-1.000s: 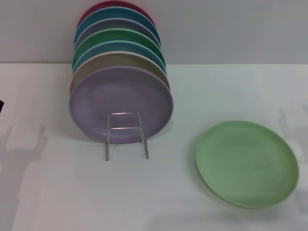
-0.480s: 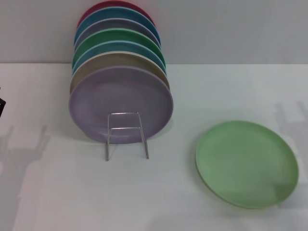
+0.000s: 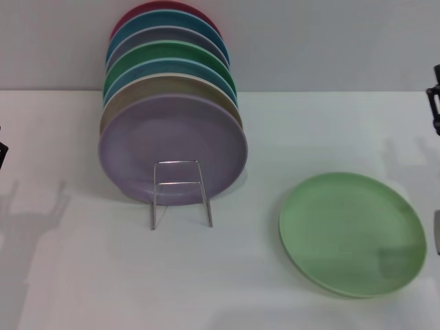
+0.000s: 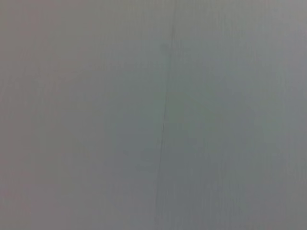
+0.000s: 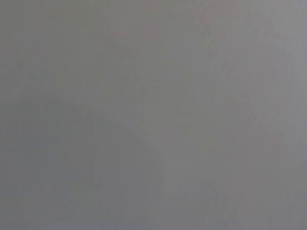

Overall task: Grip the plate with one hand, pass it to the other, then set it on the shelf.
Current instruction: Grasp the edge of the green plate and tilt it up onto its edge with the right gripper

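The light pastel-green plate (image 3: 352,234) lies flat on the white table at the right front, with nothing touching it. The silver wire rack (image 3: 180,194) stands left of the middle, and its upright loop is in front of a lilac plate (image 3: 172,148). A black part of my right gripper (image 3: 435,102) shows at the right edge, above and behind the green plate and apart from it. A black sliver of my left gripper (image 3: 2,152) shows at the far left edge. Both wrist views show only plain grey.
Several plates stand on edge in the rack behind the lilac one, among them a tan plate (image 3: 172,86), an emerald-green plate (image 3: 172,49) and a red plate (image 3: 148,9) at the back. A grey wall (image 3: 330,41) rises behind the white table (image 3: 227,275).
A black part of my right gripper has come into view at the right edge. Its shadow has shifted on the table and over the green plate's right side. The plates have not moved.
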### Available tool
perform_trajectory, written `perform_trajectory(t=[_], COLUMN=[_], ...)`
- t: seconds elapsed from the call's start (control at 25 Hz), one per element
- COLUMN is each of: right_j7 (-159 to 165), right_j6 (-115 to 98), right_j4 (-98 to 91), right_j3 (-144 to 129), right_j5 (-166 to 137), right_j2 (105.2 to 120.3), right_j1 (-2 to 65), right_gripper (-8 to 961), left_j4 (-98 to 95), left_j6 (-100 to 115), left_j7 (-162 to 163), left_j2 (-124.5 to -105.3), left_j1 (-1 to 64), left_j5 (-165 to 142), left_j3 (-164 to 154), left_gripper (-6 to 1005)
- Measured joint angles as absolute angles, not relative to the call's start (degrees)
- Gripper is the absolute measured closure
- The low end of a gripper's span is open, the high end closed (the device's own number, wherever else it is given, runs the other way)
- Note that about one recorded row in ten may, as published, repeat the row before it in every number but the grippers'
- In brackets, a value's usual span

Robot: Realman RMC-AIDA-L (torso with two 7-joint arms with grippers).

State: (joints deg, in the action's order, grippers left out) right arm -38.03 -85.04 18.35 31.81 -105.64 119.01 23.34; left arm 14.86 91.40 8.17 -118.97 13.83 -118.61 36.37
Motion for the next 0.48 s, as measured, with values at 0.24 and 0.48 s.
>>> perform_trajectory(t=[0.24, 0.48], right_j7=[-36.75, -36.69], right_j6=[-77.39, -66.31], right_j4=[24.31, 34.14], right_j3=[36.96, 41.59], right_j5=[-105.94, -106.1], right_j2=[118.57, 117.1], right_j1=[23.85, 23.07], right_gripper=[310, 311], left_j4=[14.86, 14.85], left_j6=[90.95, 90.79], left_j7=[8.18, 8.18], left_j2=[-119.09, -119.09], left_j1=[13.94, 14.34], left_j5=[-118.6, -118.56], left_j3=[36.38, 36.39], left_gripper=[140, 140])
